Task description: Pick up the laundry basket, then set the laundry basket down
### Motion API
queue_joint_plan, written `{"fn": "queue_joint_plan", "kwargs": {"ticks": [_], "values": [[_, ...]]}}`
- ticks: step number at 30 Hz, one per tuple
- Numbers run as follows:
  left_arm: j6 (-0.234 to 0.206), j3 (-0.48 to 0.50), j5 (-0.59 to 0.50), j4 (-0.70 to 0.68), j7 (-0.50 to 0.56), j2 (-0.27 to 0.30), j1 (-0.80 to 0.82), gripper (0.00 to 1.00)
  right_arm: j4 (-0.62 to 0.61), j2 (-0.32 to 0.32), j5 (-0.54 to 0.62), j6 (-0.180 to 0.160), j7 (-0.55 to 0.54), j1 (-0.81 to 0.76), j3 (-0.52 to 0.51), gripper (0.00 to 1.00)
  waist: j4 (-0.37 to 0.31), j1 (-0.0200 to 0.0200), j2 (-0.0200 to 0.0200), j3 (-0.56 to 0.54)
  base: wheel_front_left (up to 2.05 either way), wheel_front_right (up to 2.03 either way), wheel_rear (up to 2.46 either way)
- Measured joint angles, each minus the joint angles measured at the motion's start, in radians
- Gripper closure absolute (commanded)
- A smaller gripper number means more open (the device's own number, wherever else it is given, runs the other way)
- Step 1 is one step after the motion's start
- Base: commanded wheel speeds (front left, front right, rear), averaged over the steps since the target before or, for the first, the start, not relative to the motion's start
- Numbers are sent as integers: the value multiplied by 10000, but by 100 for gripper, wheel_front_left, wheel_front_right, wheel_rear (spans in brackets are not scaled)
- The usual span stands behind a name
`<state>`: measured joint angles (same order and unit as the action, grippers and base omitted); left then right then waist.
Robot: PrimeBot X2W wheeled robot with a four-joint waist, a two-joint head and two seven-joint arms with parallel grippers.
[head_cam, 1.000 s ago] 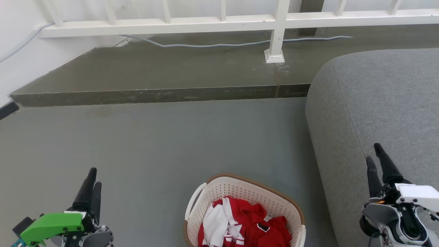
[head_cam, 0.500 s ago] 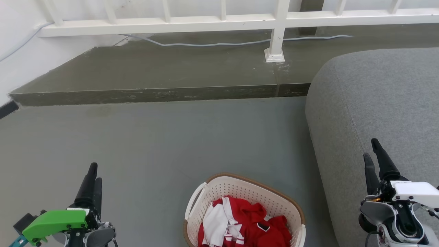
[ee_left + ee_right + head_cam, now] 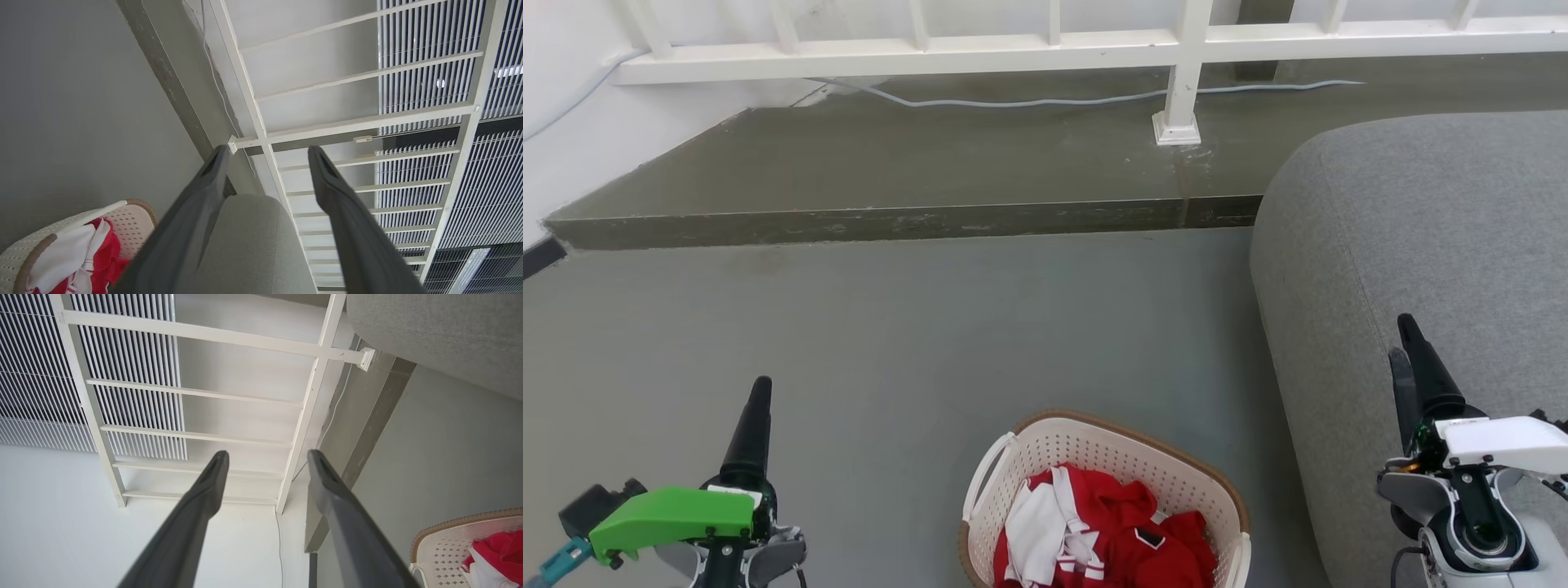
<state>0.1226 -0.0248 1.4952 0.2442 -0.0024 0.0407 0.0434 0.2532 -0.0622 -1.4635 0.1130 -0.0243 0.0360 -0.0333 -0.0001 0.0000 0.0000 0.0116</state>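
hovering either side of the laundry basket (image 3: 1094,457), left gripper (image 3: 760,385) & right gripper (image 3: 1401,336) both spread wide, empty; i'd lower each onto its white handle (image 3: 984,482), lift evenly.

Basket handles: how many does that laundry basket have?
2: the left white handle and the right white handle of the cream perforated plastic laundry basket; the right one is cut off below.

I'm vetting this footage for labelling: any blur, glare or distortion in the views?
Head view: sharp, soft even light, no hard shadow by the laundry basket. Left wrist view: tilted, the left gripper looms large, bright patch among the blinds. Right wrist view: the white wall nearly washes out.
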Motion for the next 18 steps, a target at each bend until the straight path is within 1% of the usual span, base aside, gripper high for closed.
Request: {"fn": "queue_joint_plan", "kwargs": {"ticks": [4,8,18], "values": [[0,-163,-685,-19,-138,157,1,0,-40,-144,441,0,190,8,263,0,-2,0,0,12,0,0,0],[0,-171,-1317,-125,-251,157,1,0,-36,-345,955,2,420,9,445,0,-2,0,0,19,0,0,0],[0,-284,-3010,-267,-560,144,2,0,50,-780,2717,4,750,77,974,0,-15,0,0,38,0,0,0]]}}
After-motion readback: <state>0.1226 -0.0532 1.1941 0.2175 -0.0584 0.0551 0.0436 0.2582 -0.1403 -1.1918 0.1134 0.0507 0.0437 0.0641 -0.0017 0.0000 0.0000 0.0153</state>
